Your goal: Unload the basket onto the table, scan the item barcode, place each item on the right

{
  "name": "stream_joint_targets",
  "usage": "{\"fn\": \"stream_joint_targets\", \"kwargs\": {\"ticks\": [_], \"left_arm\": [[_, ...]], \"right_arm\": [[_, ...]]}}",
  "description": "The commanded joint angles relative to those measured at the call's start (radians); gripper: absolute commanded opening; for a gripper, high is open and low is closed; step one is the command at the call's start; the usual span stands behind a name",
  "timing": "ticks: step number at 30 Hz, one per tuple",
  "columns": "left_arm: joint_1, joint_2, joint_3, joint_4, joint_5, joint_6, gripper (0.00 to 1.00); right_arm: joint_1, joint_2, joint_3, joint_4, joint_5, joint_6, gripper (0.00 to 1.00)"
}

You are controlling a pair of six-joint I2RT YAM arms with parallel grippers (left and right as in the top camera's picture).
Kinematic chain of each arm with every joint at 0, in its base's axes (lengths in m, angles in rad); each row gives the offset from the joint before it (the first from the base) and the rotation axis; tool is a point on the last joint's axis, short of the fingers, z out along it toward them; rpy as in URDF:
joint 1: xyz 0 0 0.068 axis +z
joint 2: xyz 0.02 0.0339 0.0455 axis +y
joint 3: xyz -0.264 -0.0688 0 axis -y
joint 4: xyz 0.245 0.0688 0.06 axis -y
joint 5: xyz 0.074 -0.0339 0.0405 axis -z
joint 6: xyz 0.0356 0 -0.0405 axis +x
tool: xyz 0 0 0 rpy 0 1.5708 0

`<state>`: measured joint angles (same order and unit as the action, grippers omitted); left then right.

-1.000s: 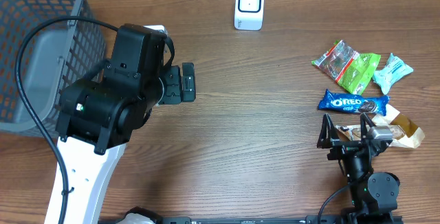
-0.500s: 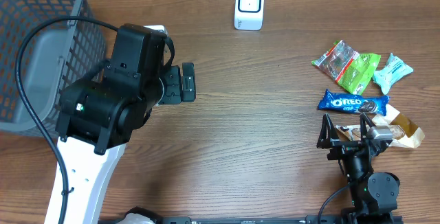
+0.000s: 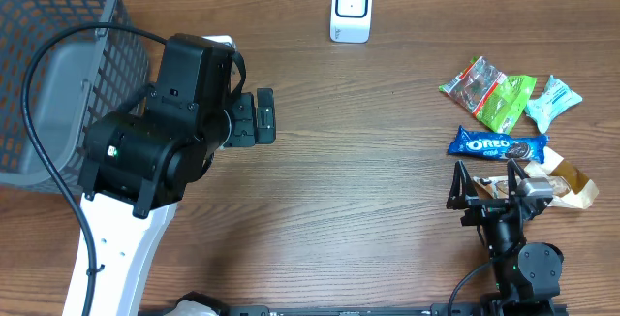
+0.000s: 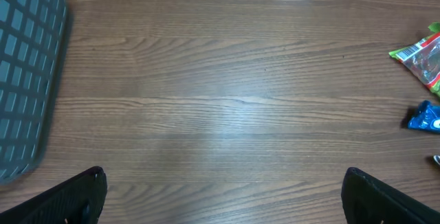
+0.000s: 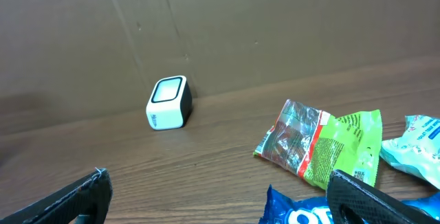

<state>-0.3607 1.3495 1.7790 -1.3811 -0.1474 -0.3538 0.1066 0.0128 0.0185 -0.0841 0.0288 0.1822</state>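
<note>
A white barcode scanner (image 3: 351, 9) stands upright at the far middle of the table; the right wrist view also shows the scanner (image 5: 169, 103). Several snack packets lie at the right: a green and red packet (image 3: 489, 91), a blue Oreo pack (image 3: 497, 145), a teal packet (image 3: 552, 100) and a tan packet (image 3: 567, 185). My right gripper (image 3: 487, 188) is open just in front of the Oreo pack (image 5: 295, 214), holding nothing. Far from the packets, at the left, my left gripper (image 3: 262, 117) is open over bare wood, its jaws wide apart and empty (image 4: 223, 176).
A grey mesh basket (image 3: 48, 74) fills the far left corner, and its edge (image 4: 27, 80) shows in the left wrist view. Bare wood lies between the basket and the packets. A brown wall rises behind the scanner.
</note>
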Motion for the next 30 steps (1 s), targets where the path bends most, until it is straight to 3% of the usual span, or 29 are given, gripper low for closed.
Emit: {"fn": "stream_joint_targets", "kwargs": {"ticks": [1,10,17,21,24,30], "left_arm": [[-0.006,0.008,0.004,0.0,-0.013,0.025,1.0],[-0.005,0.008,0.004,0.0,-0.013,0.025,1.0],[0.01,-0.096,0.0,0.001,-0.013,0.026,1.0],[0.088,-0.189,-0.032,0.017,-0.039,0.041,1.0],[0.178,-0.286,-0.123,0.108,-0.036,0.046,1.0],[0.281,-0.576,-0.521,0.488,0.017,0.185,1.0]], "right_arm": [[0.006,-0.01,-0.01,0.003,-0.007,-0.008,1.0],[0.006,-0.01,-0.011,0.003,-0.007,-0.008,1.0],[0.006,-0.01,-0.01,0.002,-0.007,-0.008,1.0],[0.006,-0.01,-0.01,0.002,-0.007,-0.008,1.0],[0.006,-0.01,-0.01,0.003,-0.007,-0.008,1.0],[0.006,-0.01,-0.01,0.002,-0.007,-0.008,1.0]]}}
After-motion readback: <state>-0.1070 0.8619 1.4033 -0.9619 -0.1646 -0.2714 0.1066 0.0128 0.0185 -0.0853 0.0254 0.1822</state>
